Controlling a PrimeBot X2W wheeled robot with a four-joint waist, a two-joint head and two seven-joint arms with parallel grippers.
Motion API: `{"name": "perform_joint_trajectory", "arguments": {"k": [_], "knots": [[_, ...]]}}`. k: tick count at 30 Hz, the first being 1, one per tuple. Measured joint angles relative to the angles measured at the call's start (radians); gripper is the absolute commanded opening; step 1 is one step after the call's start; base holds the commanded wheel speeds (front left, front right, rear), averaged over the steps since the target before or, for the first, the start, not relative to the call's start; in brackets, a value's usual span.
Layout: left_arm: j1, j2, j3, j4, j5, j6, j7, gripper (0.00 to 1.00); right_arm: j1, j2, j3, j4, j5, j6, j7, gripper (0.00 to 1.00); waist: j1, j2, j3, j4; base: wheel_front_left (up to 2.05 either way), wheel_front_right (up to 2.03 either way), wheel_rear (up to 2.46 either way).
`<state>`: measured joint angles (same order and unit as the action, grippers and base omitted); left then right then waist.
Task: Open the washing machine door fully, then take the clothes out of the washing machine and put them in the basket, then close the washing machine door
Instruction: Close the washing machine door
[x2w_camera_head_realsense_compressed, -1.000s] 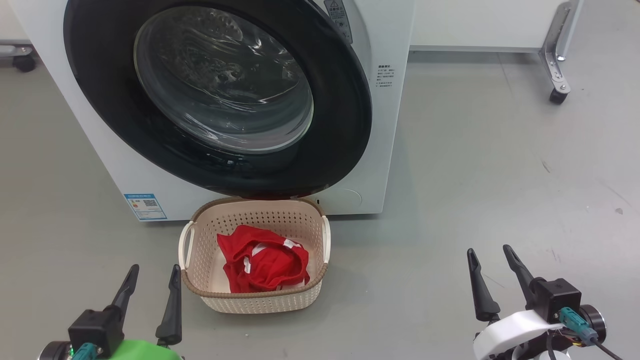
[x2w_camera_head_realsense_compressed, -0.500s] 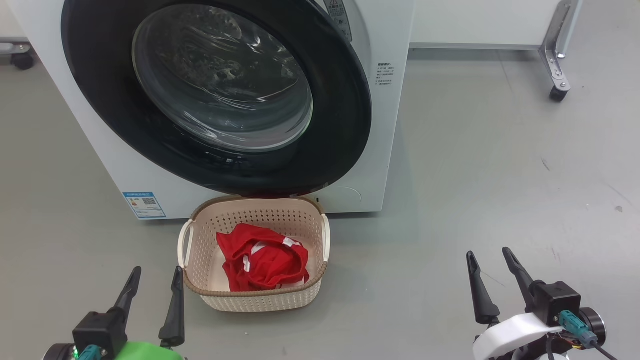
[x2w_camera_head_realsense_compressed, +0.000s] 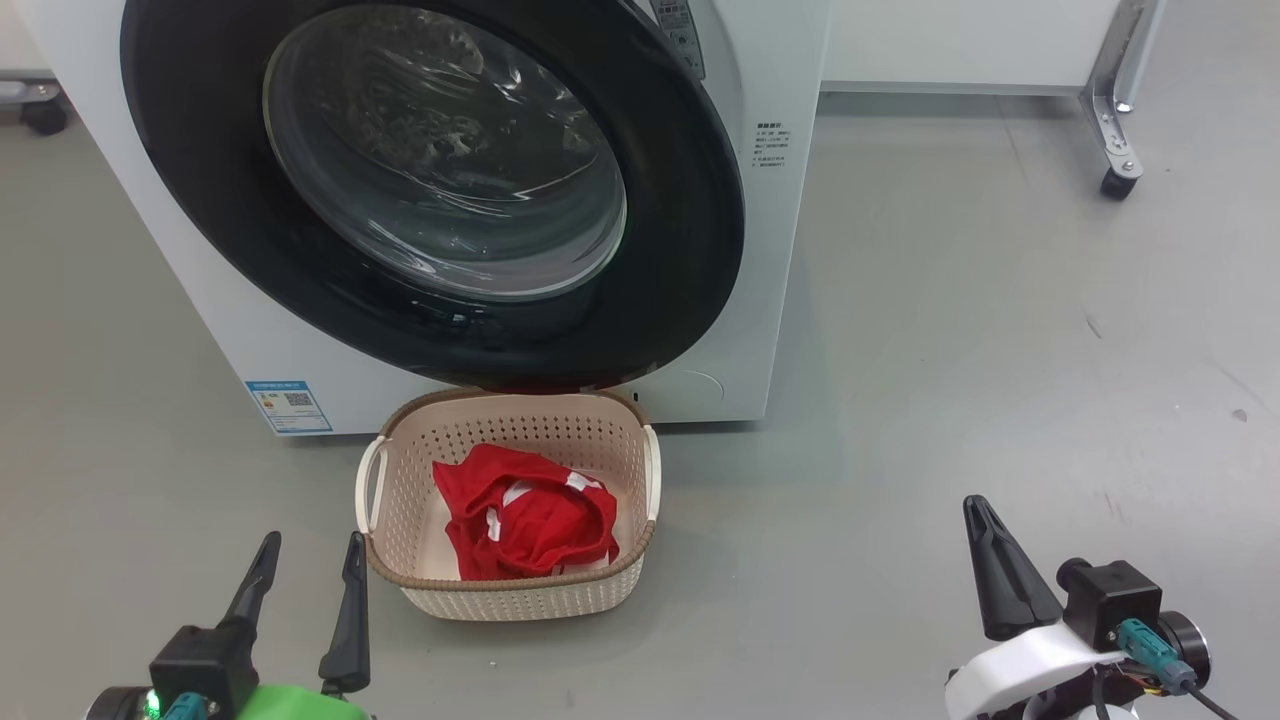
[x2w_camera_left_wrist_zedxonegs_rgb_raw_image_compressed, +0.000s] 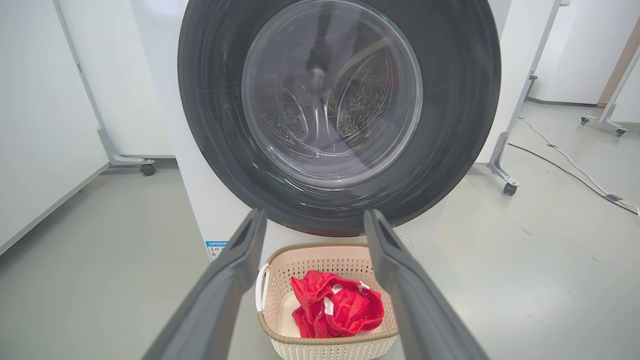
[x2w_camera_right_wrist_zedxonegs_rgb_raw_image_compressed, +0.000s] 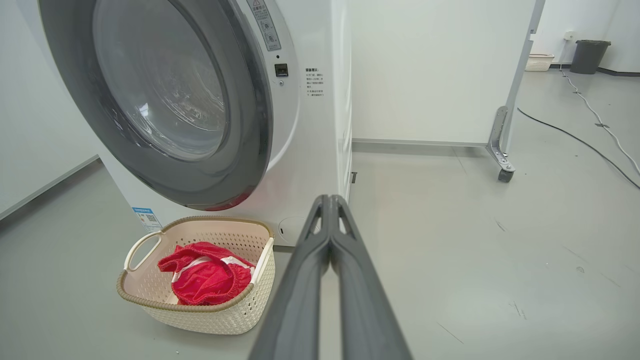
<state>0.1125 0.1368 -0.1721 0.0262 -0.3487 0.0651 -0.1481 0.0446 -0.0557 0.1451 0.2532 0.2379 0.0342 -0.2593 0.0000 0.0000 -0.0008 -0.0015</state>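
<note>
While the washing machine door (x2w_camera_head_realsense_compressed: 440, 170) is standing slightly ajar at the front of the washing machine (x2w_camera_head_realsense_compressed: 760, 300), its glass bowl is facing straight out toward the robot. The basket (x2w_camera_head_realsense_compressed: 520, 600) is sitting on the floor (x2w_camera_head_realsense_compressed: 950, 350) directly in front of the washing machine, below the bottom of the door rim, with its mouth pointing up. Its two side handles are lying on a line parallel to the machine's front; which axis is the longer cannot be told. A crumpled red garment (x2w_camera_head_realsense_compressed: 530, 520) is lying inside the basket.

The left claw (x2w_camera_head_realsense_compressed: 311, 545) is standing wide open and holding nothing, hovering out in front of the washing machine's left half, fingers pointing toward it. The right claw (x2w_camera_head_realsense_compressed: 978, 510) is pressing its two fingers together along their length, gripping nothing, out past the machine's right corner.

The left wrist view is showing the perforated drum (x2w_camera_left_wrist_zedxonegs_rgb_raw_image_compressed: 360, 100) through the door glass. The right wrist view is showing the machine's right side panel, the printed text (x2w_camera_right_wrist_zedxonegs_rgb_raw_image_compressed: 312, 85) beside the door, and a cable (x2w_camera_right_wrist_zedxonegs_rgb_raw_image_compressed: 575, 135) and dark bin (x2w_camera_right_wrist_zedxonegs_rgb_raw_image_compressed: 589, 55) far behind the machine.
</note>
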Motion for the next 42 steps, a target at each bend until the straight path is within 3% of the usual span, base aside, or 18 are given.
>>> {"name": "perform_joint_trajectory", "arguments": {"k": [6,19,32,42], "knots": [[-0.001,-0.002,-0.008,-0.009,0.003,0.0,0.0,1.0,-0.038,0.0,0.013,-0.014,-0.003,0.02,0.0,0.0,0.0,0.0,0.019,0.009,0.0,0.0,0.0],[-0.067,-0.015,-0.03,-0.059,0.015,-0.002,-0.009,1.0,-0.328,-0.002,0.121,-0.001,-0.038,0.061,0.038,0.0,0.0,0.0,0.119,0.051,0.0,0.0,0.0],[-0.178,-0.04,-0.071,-0.086,0.016,-0.028,-0.035,1.0,-0.644,-0.012,0.085,0.088,-0.036,0.061,0.109,0.0,0.0,0.0,0.259,0.156,0.0,0.0,0.0],[-0.264,-0.058,-0.096,-0.072,0.016,-0.053,-0.054,1.0,-0.808,-0.081,0.053,0.147,-0.041,0.068,0.131,0.0,0.0,0.0,0.35,0.237,0.0,0.0,0.0]]}}
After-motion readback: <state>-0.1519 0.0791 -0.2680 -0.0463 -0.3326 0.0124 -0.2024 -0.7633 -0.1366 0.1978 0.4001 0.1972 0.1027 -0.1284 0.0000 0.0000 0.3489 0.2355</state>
